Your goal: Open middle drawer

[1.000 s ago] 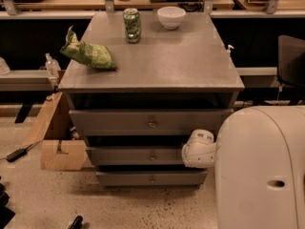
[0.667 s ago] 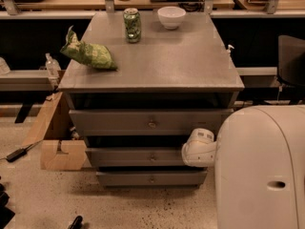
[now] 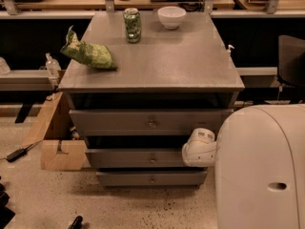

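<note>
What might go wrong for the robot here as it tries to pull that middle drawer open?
1. The gripper sits by the right end of the middle drawer, off to the side of its small knob. It may miss the knob or slip off it.
2. The top drawer's knob is directly above, so the robot might grab the wrong one.
3. A hard tug might shake the cabinet and tip the green can standing on top.

Dim, warm light from above softly brightens the worktop (image 3: 181, 66) above the end effector (image 3: 198, 148), which sits at the right end of the middle drawer (image 3: 133, 158); the recesses (image 3: 128, 142) to its left are black.
</note>
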`<action>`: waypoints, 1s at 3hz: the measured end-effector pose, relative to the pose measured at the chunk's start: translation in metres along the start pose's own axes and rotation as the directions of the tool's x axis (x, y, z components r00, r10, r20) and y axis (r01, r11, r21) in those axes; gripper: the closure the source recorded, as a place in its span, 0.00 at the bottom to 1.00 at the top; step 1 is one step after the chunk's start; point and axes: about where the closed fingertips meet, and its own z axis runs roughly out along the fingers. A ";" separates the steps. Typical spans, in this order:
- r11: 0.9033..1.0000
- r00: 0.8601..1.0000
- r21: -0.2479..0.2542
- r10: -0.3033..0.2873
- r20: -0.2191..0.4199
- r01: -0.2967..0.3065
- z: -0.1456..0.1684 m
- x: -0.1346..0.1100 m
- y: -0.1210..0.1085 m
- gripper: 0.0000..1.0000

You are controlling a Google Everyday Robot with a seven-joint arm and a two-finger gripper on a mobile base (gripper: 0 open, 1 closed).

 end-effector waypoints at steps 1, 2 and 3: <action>1.000 1.000 0.000 0.000 0.000 0.000 -0.001 0.000 0.000 1.00; 1.000 1.000 0.000 0.000 0.000 0.000 -0.001 0.000 -0.001 1.00; 1.000 1.000 0.000 0.000 0.000 0.000 -0.001 0.000 -0.001 1.00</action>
